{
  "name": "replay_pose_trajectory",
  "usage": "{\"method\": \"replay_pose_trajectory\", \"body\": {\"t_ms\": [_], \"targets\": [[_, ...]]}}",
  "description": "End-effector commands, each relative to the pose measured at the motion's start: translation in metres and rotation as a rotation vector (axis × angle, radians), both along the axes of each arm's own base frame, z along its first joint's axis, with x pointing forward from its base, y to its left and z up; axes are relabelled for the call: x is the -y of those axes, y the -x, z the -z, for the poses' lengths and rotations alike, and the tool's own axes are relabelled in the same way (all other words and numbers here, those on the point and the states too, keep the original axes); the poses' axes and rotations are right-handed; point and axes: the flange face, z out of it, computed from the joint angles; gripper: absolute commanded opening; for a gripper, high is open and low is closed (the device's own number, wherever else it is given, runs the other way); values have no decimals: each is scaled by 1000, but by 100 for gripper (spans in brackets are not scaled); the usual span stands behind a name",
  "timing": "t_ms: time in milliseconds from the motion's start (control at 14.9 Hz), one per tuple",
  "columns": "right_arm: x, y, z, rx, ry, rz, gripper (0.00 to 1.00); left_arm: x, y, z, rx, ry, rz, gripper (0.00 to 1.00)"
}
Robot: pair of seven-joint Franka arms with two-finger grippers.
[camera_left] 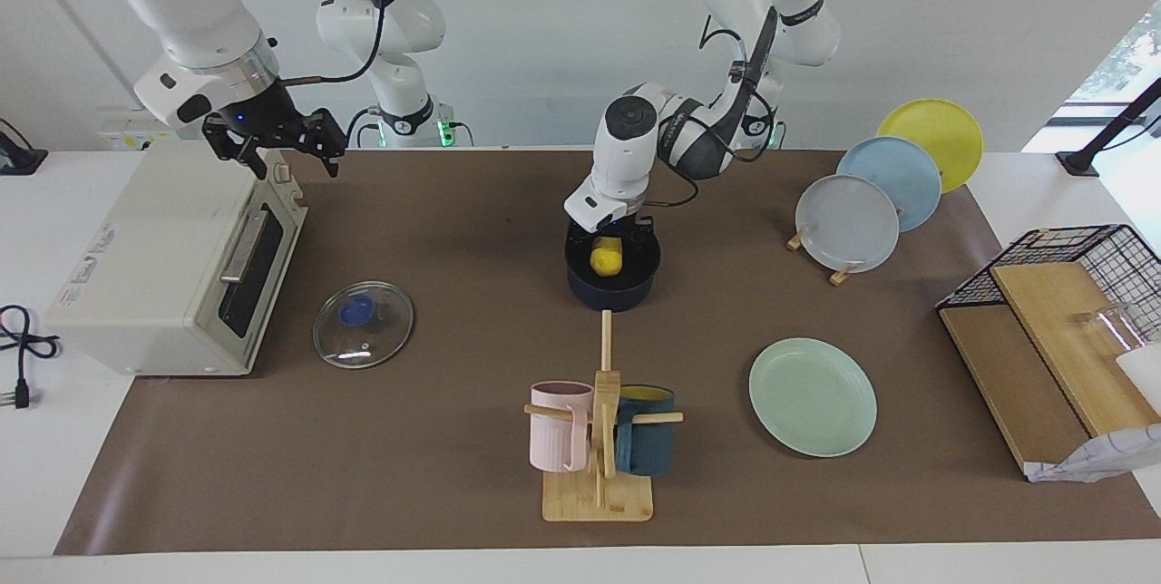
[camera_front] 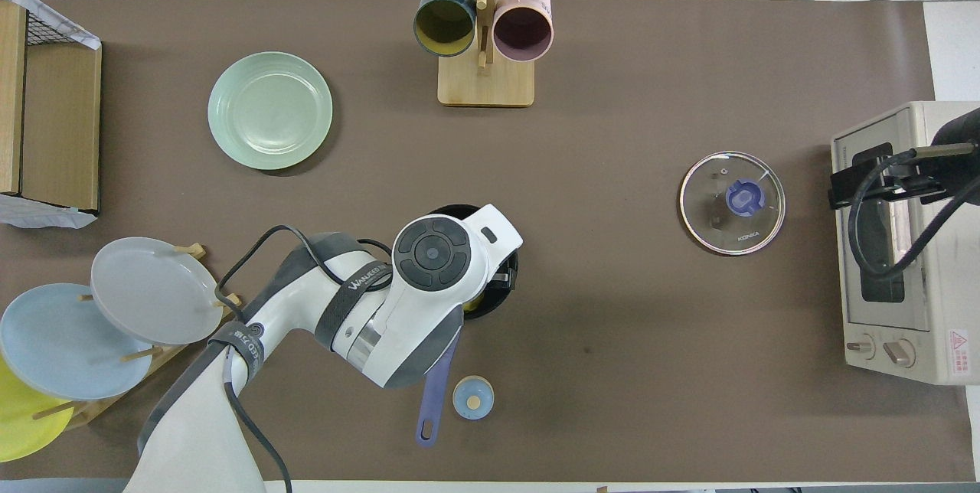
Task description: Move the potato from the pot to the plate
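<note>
Left gripper [camera_left: 609,235]: reaching down into pot [camera_left: 612,289]; fingers appearing to straddle potato [camera_left: 606,257], whether pinching it cannot be told; potato sitting in pot directly under gripper. Step: the grasp. Next, by judgement: closing, lifting clear of rim, carrying to plate [camera_left: 813,396]. Right gripper [camera_left: 277,141]: waiting over toaster oven [camera_left: 172,267], fingers spread.

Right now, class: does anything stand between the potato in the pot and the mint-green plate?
Nothing visible does. The potato sits in the pot under the left gripper; bare mat lies between pot and plate. The mug rack stands beside that path.
</note>
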Motion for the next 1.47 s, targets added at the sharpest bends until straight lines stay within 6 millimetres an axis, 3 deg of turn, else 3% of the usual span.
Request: {"method": "replay_pose_trajectory", "body": {"t_ms": [0,335,536,603,938,1138,1272,1339,1406], "targets": [[-2,8,-8,7,2,19,100,-2,2,2,-6,1,-16,58],[12,3,-8,26,32,36,100,-3,0,0,-10,-2,-22,0],[15,5,-8,18,21,46,100,-4,-2,-12,-14,-6,-26,0],[14,5,-8,18,18,44,100,-5,-4,-24,-18,-9,-26,0],[14,7,-7,5,11,45,100,-32,-45,-127,-25,-13,-77,0],[12,7,-5,-8,11,39,100,-75,-93,-190,4,16,-117,0],[10,6,-4,-8,11,33,100,-116,-135,-200,32,35,-147,0],[9,6,-3,-13,11,31,100,-139,-154,-196,56,43,-155,0],[10,7,-4,-13,11,34,100,-173,-176,-195,100,63,-152,0]]}}
